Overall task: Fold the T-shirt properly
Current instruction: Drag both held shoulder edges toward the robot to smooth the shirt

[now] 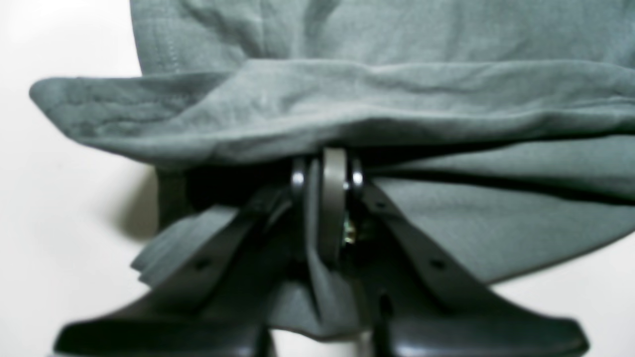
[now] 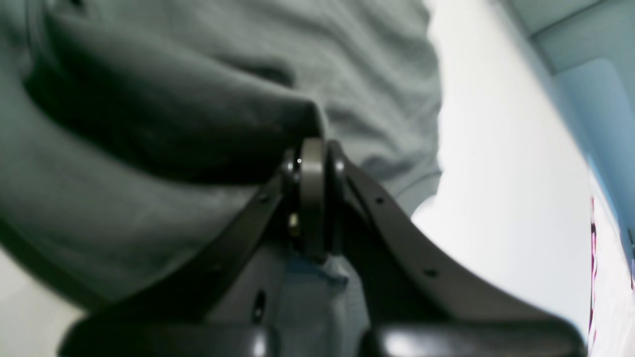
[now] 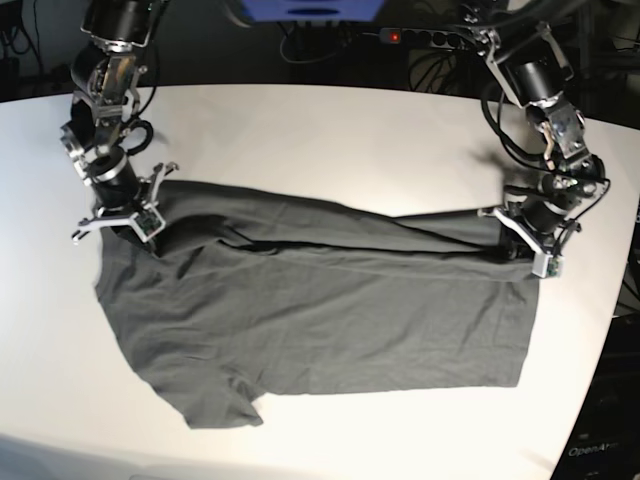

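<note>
T-shirt lies spread on white tabletop, dark grey, wrinkled, takes up the middle. Nearest edge: one short sleeve sticking out toward the front at base-view lower left, flat on the tabletop. Body mostly flat. Far edge is folded over toward the front, forms a long band running across between the two hands.

Right hand at base-view left end of that band, clamped on the cloth; right wrist view shows jaws pressed together with a fold of fabric bunched right at the tips, cloth draped over and below. Left hand at base-view right end, near the shirt's far corner, also clamped on the cloth; left wrist view shows jaws together, layered folded edge sitting on top of them, more cloth hanging beneath.

Behind the tabletop: dark cables and a power strip with a red light.
</note>
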